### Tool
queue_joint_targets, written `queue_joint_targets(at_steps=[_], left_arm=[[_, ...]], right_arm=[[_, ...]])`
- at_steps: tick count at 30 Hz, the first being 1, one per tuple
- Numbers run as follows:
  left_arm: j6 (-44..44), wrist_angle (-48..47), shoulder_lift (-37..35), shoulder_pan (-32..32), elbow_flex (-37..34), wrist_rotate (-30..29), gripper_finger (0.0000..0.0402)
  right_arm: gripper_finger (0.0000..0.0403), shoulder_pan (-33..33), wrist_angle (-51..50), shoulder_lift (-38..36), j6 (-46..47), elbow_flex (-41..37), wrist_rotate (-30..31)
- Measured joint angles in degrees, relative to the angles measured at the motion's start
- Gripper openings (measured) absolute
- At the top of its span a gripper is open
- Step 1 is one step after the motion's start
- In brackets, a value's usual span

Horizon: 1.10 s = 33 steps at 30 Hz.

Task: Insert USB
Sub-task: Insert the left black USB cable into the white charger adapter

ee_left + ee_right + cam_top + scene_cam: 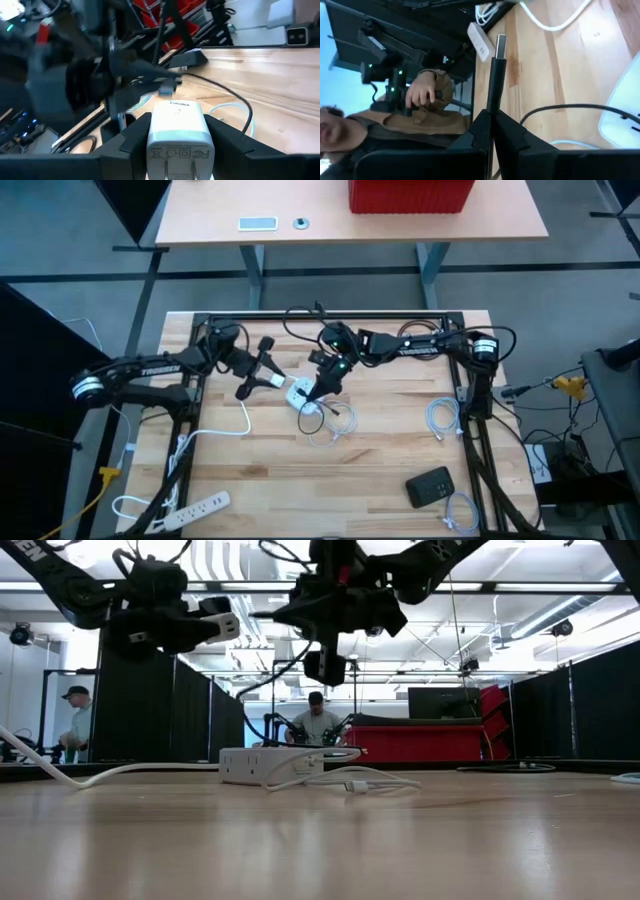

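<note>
My left gripper [177, 125] is shut on a white USB charger block [177, 131] and holds it in the air left of the table's middle [277, 381]. My right gripper [492, 117] is shut on a black USB plug [495, 80], whose metal tip [501, 42] sticks out past the fingertips. In the high view the right gripper [322, 385] stands just right of the charger, above a white power strip [300, 394] lying on the table. In the left wrist view the plug [167, 90] hovers a short way from the charger's far face. My left gripper pinches the charger's two opposite side faces [152, 136] between its two fingers [134, 135]. The charger's prongs point back toward the wrist and its far face points away. It is lifted clear of the table [222, 622]. My right gripper pinches the plug's black housing [493, 102] between its two fingers, which lie along it. The metal tip points on beyond the fingertips. The plug is clear of the table, and its cable [560, 107] trails back in a slack loop.
Loose cable loops [335, 425] lie by the power strip. White cable coils [440, 420] [460, 515] and a black box [432, 485] lie at the right. A second power strip [205, 505] lies near the front left. People show beyond the table [318, 725].
</note>
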Motion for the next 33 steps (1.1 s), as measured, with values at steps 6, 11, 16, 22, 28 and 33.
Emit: queue_joint_targets(at_steps=[6, 11, 16, 22, 28, 33], left_arm=[[-0.3, 0.1, 0.9, -4.1, 0.6, -11.2, 0.0145], [-0.4, -1.2, 2.0, -5.4, 0.6, -11.6, 0.0145], [-0.3, -0.4, 3.1, -7.1, 0.6, -11.4, 0.0145], [-0.5, 0.6, 3.9, -8.8, 0.6, -11.4, 0.0145], [-1.5, 0.6, 3.8, -8.8, 1.1, -11.4, 0.0145], [-4.6, 0.6, 3.8, -8.8, 2.1, -11.2, 0.0145]], right_arm=[[0.0000, 0.2, -0.1, 3.5, 3.7, 1.8, -3.7], [0.0000, 0.2, 0.1, 3.4, 3.5, 2.1, -4.2], [0.0000, 0.1, 0.1, 3.4, 3.0, 2.1, -4.1], [0.0000, 0.1, -0.3, 3.4, 2.8, 2.1, -4.4], [0.0000, 0.1, -1.6, 3.4, 2.0, 2.1, -3.9], [0.0000, 0.1, -1.7, 3.4, 1.7, 2.1, -4.0]])
